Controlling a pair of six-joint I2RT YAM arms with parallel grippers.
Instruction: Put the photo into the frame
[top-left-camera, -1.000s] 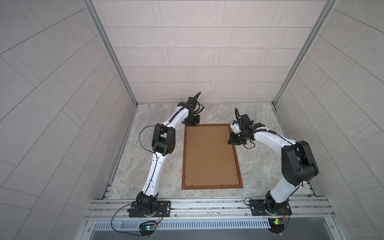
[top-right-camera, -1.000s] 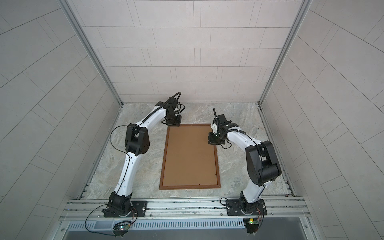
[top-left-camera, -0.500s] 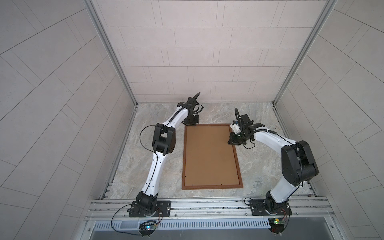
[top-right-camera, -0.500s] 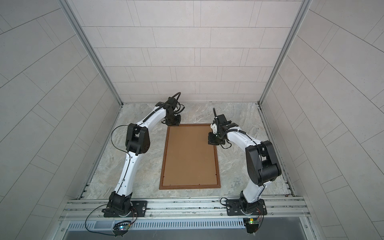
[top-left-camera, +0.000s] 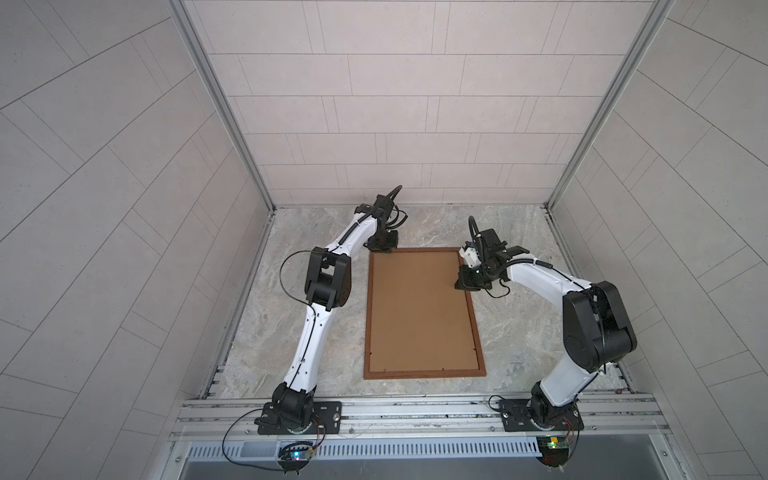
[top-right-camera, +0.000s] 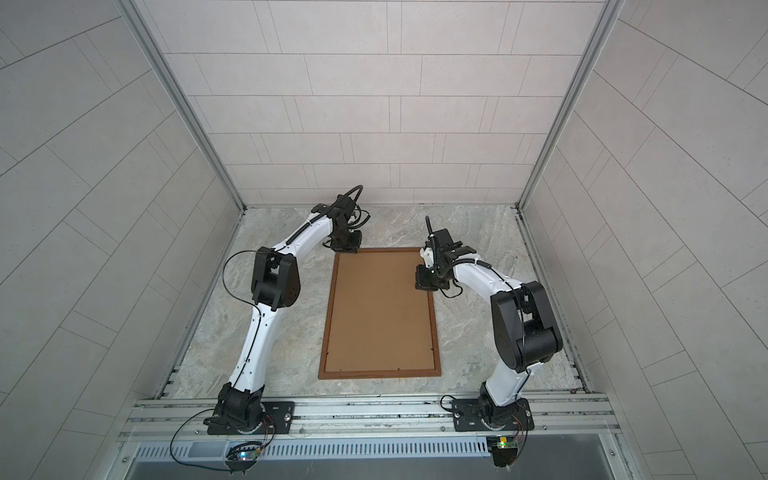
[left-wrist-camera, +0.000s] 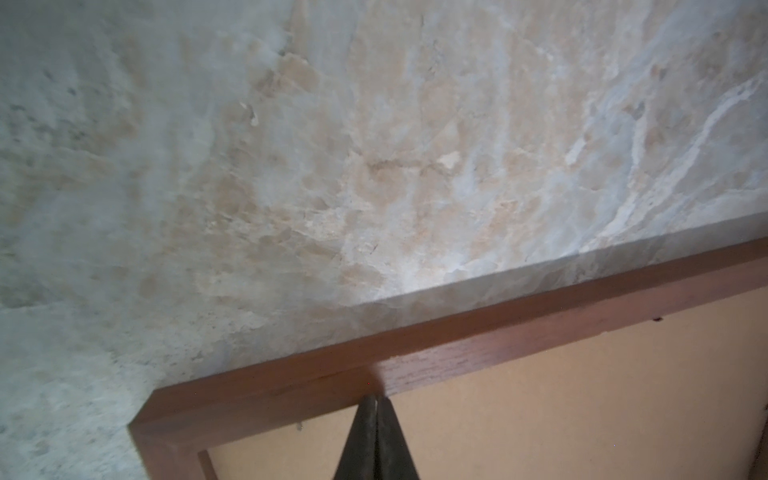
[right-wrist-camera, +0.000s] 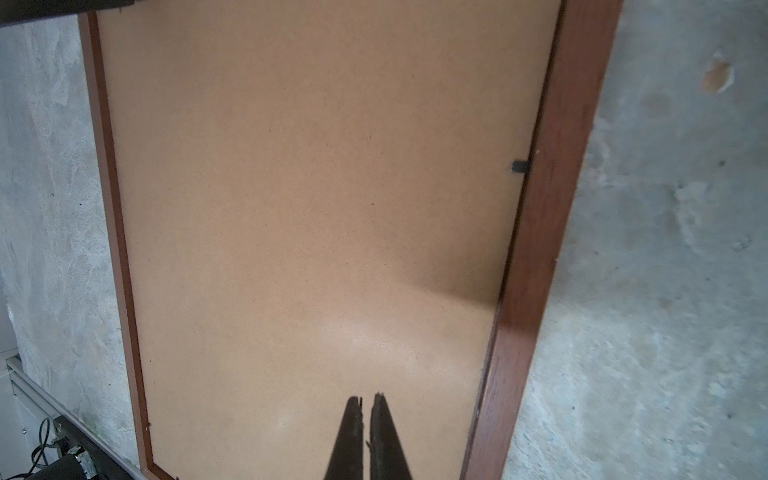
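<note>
The grey-beige marbled tabletop (top-left-camera: 519, 332) (top-right-camera: 478, 332) fills the floor of the tiled cell, and the frame (top-left-camera: 424, 372) (top-right-camera: 379, 373) lies flat on it between the 2 arms, long sides running away from the robot. Its narrow dark-brown wooden moulding encloses a plain brown backing board (top-left-camera: 419, 316) (top-right-camera: 380, 316), which fills the whole opening, so the photo cannot be seen in any view. The left hand (top-left-camera: 383, 245) (top-right-camera: 345, 245) is over the frame's far left corner in both top views. In the left wrist view its 2 black fingers are pressed together with nothing between them, their tips (left-wrist-camera: 376, 399) meeting the inner edge of the far rail (left-wrist-camera: 457, 357) just above the backing board (left-wrist-camera: 582, 407). The right hand (top-left-camera: 469, 284) (top-right-camera: 428, 282) is over the frame's right rail, toward its far end. In the right wrist view it is clenched too (right-wrist-camera: 365, 399), only a hairline slit between the fingers, empty, pointing down over the backing board (right-wrist-camera: 311, 187) near the right rail (right-wrist-camera: 536, 249); whether the tips touch the board cannot be told. A small black tab (right-wrist-camera: 520, 167) sits on that rail's inner edge, overlapping the board.
</note>
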